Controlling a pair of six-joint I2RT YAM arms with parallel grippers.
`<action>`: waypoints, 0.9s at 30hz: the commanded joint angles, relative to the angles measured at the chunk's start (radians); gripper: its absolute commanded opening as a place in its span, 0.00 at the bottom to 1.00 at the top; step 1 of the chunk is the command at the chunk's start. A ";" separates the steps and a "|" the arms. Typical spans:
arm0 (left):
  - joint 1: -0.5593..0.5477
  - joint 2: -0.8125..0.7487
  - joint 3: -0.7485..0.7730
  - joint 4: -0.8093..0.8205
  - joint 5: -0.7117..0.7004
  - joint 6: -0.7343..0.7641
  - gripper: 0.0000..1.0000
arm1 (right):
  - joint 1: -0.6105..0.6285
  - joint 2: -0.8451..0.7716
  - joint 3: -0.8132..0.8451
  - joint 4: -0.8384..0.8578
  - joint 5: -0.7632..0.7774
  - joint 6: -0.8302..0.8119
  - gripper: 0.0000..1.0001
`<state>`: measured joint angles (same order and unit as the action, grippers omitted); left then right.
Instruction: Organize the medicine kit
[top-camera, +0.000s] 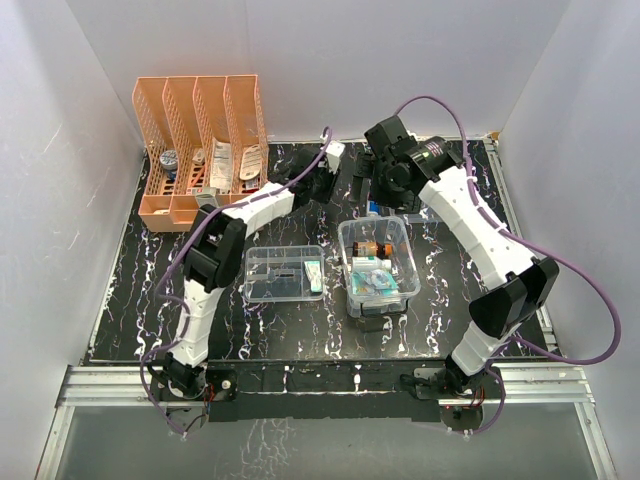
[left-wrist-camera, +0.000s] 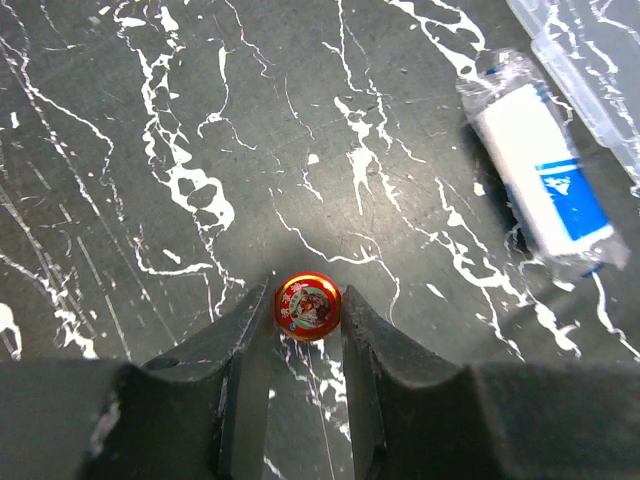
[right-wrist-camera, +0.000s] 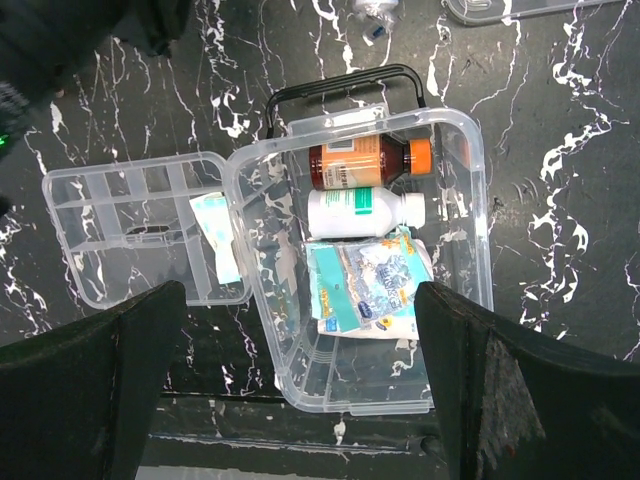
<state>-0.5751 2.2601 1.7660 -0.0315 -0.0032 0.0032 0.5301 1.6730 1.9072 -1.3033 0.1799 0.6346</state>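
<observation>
**Small red tin gripped at the far edge, kit open in mid-table**

The left pincer (left-wrist-camera: 306, 291) is clenched on a small round red tin with a printed lid (left-wrist-camera: 308, 308), which is held above the black, white-veined marble tabletop (left-wrist-camera: 150, 150). Near it, off to one side, lies a white packet with blue print in clear wrap (left-wrist-camera: 545, 180). Nothing lies between the two.

The medicine kit, a deep clear plastic box with rounded corners (right-wrist-camera: 360, 375), stands lidless in the middle of the tabletop. It holds a brown bottle with an orange cap (right-wrist-camera: 365, 160), a white bottle (right-wrist-camera: 360, 210) and a crinkled pale-blue sachet (right-wrist-camera: 365, 285). A shallow clear divided tray (right-wrist-camera: 110, 230) lies just to its left. An orange slotted file rack (top-camera: 200, 110) stands at the far left corner.

The right pincer (right-wrist-camera: 300, 290) hangs released, fingers spread wide above the kit, grasping nothing.

A dark handle loop (right-wrist-camera: 345, 85) shows past the kit's far rim, fixed to the kit. Strips of clear plastic are cut off at the frame edges in both wrist views. The rack's contents are too small to make out.
</observation>
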 joint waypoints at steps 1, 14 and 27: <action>0.004 -0.156 -0.049 -0.040 0.033 -0.006 0.09 | 0.005 -0.050 -0.012 0.051 0.006 0.005 0.99; 0.015 -0.434 -0.326 -0.091 0.002 -0.021 0.10 | 0.005 -0.073 -0.069 0.092 0.018 0.001 0.98; 0.014 -0.571 -0.474 -0.168 0.049 -0.066 0.11 | 0.005 -0.055 -0.085 0.125 -0.004 -0.013 0.98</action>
<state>-0.5648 1.7531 1.3144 -0.1532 0.0151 -0.0399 0.5301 1.6459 1.8202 -1.2297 0.1764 0.6300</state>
